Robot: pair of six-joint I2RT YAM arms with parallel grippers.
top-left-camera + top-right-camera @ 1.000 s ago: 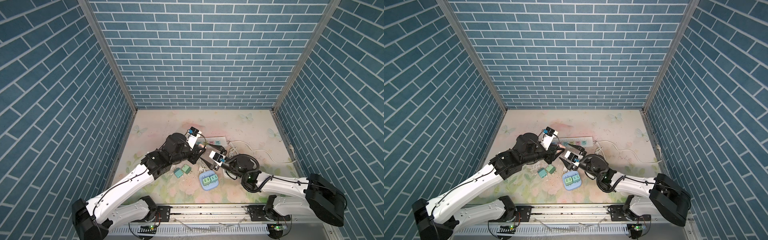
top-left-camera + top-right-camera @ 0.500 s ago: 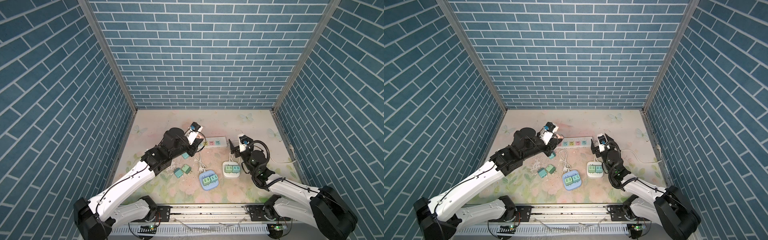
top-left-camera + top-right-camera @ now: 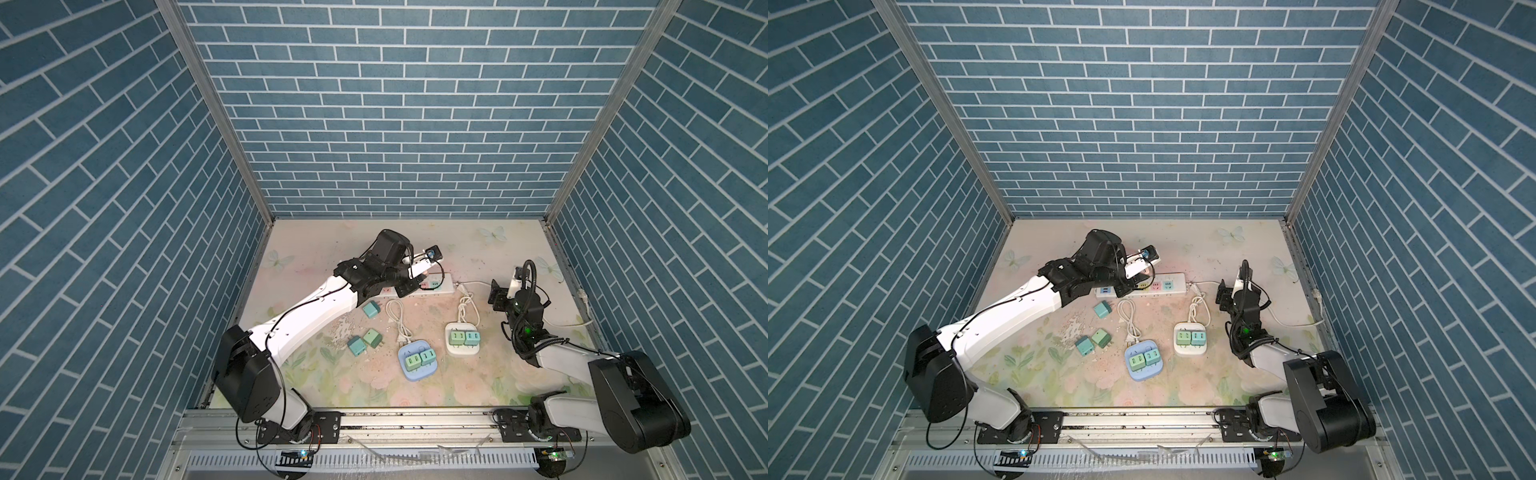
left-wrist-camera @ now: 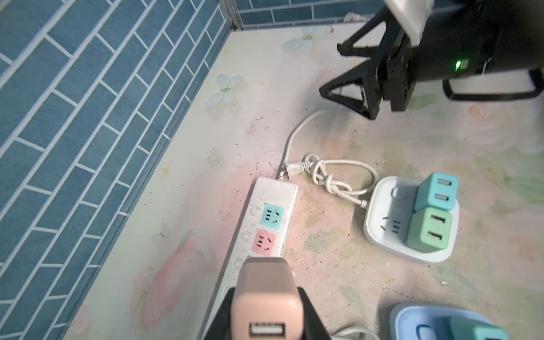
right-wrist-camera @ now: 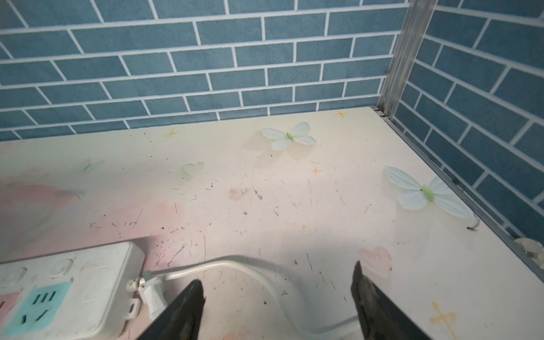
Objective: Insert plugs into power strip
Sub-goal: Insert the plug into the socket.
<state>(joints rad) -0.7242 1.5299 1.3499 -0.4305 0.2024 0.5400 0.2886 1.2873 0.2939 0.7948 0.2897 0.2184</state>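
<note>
My left gripper (image 4: 266,297) is shut on the pinkish-tan plug (image 4: 266,291), holding it well above the long white power strip (image 4: 273,188) beside its pink socket (image 4: 265,242). In both top views the plug (image 3: 426,272) hangs over the strip (image 3: 1177,286). Three teal and green plugs (image 3: 371,309) (image 3: 355,345) (image 3: 372,337) lie loose on the mat. My right gripper (image 5: 276,276) is open and empty over the strip's white cord (image 5: 235,263), just right of the strip's end (image 5: 97,276).
A blue round strip (image 3: 409,376) and a white square strip (image 3: 459,353) each carry two seated plugs. Their coiled white cords (image 3: 395,316) (image 3: 467,303) lie between them and the long strip. Brick walls close in on three sides.
My right arm has swung from the middle of the mat out to the right and stands open there. My left gripper has carried the pinkish-tan plug back over the long strip.
</note>
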